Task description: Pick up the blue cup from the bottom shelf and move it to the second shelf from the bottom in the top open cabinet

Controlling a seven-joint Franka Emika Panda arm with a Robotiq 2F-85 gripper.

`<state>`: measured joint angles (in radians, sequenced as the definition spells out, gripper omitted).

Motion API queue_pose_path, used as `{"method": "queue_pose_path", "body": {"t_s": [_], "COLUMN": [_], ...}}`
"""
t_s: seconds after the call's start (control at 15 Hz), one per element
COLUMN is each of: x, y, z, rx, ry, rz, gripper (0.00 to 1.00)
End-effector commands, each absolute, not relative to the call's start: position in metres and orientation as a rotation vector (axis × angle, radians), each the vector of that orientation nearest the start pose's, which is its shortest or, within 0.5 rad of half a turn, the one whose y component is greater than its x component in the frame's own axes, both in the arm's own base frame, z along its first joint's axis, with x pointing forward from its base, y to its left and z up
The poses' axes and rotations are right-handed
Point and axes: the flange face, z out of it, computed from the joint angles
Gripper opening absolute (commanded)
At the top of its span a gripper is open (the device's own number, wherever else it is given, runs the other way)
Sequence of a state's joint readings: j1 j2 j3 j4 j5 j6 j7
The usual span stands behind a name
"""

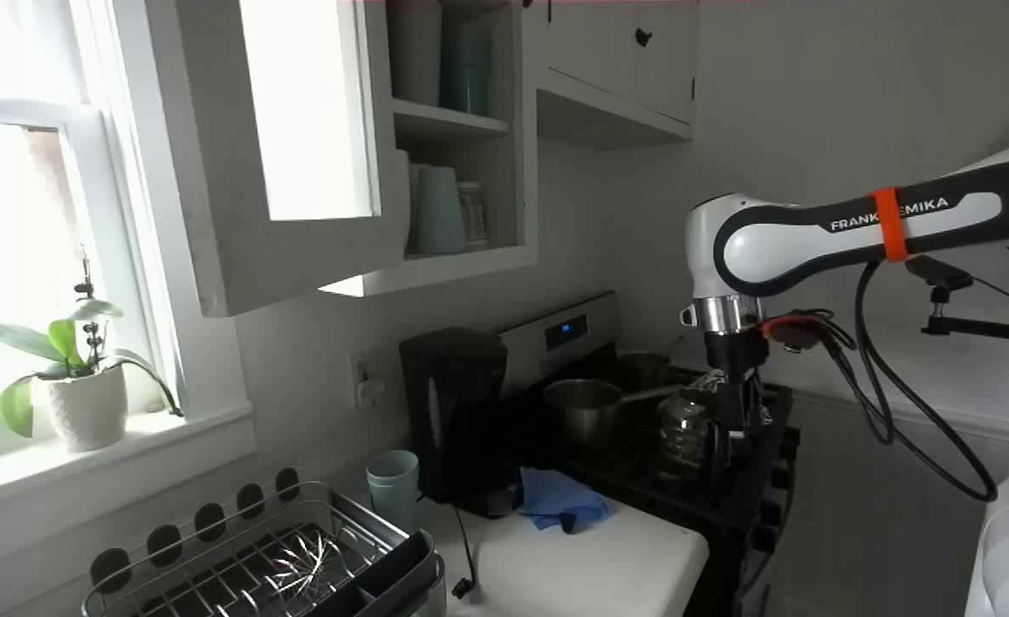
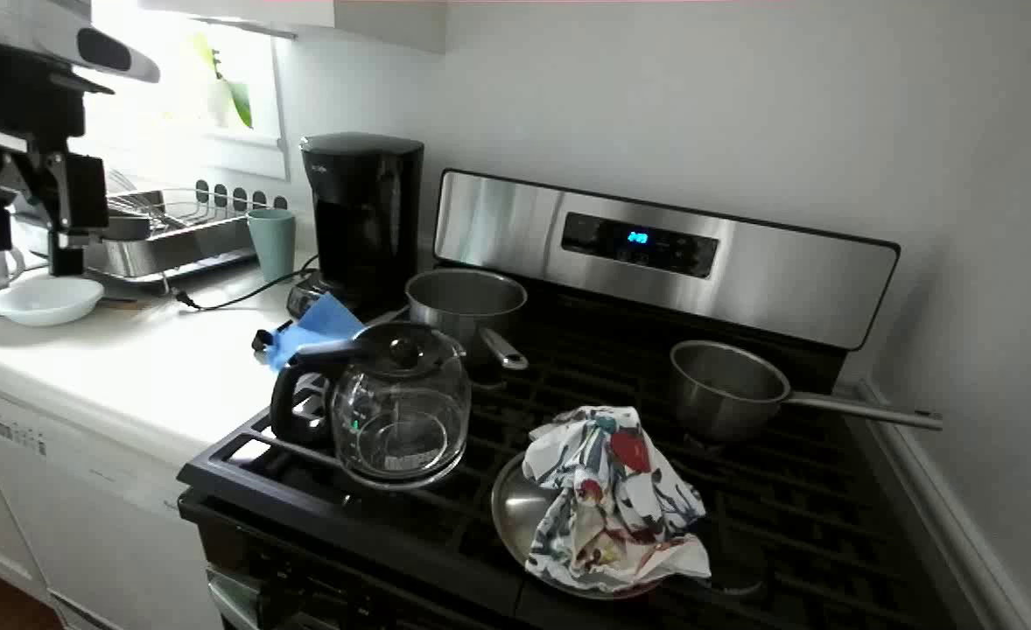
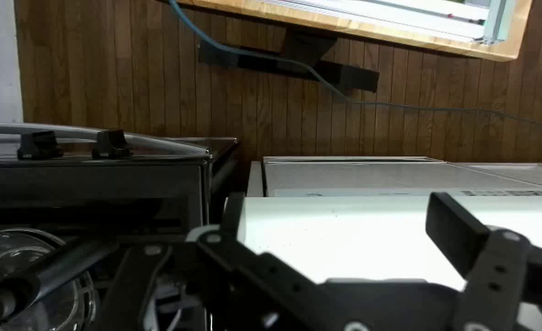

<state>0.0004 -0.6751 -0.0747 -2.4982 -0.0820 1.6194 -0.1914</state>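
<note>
Clocked from the centre of an exterior view: past eight o'clock, a potted plant (image 1: 85,411) sits on the windowsill (image 1: 188,446), presumably for light. At seven, a look-alike cup (image 1: 393,493) stands on the worktop (image 1: 573,566), easily mistaken for mine. At eleven, my blue cup (image 1: 440,212) stands on the bottom shelf (image 1: 487,257) of the cabinet (image 1: 528,188), narrow end up, perhaps against dust. The second shelf (image 1: 453,120) holds a teal cup (image 1: 468,77), so I'm probably grouping likes. Near four hangs my claw (image 3: 337,219), its fingers (image 3: 455,225) spread wide around nothing, ready, I judge, to straddle the blue cup.
</note>
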Motion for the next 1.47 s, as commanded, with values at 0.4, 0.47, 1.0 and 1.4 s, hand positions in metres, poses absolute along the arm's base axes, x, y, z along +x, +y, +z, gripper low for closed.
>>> {"method": "queue_pose_path", "body": {"t_s": [0.4,0.47,1.0,1.4], "x": [0.323,0.324,0.340,0.355], "y": [-0.033,-0.031,0.002,0.048], "z": [0.501,0.509,0.601,0.666], "rx": [-3.146,-3.163,-3.159,-3.019], "ry": [-0.255,-0.255,-0.266,-0.346], "rz": [0.259,0.183,-0.556,-1.130], "gripper": [1.00,1.00,1.00,1.00]}}
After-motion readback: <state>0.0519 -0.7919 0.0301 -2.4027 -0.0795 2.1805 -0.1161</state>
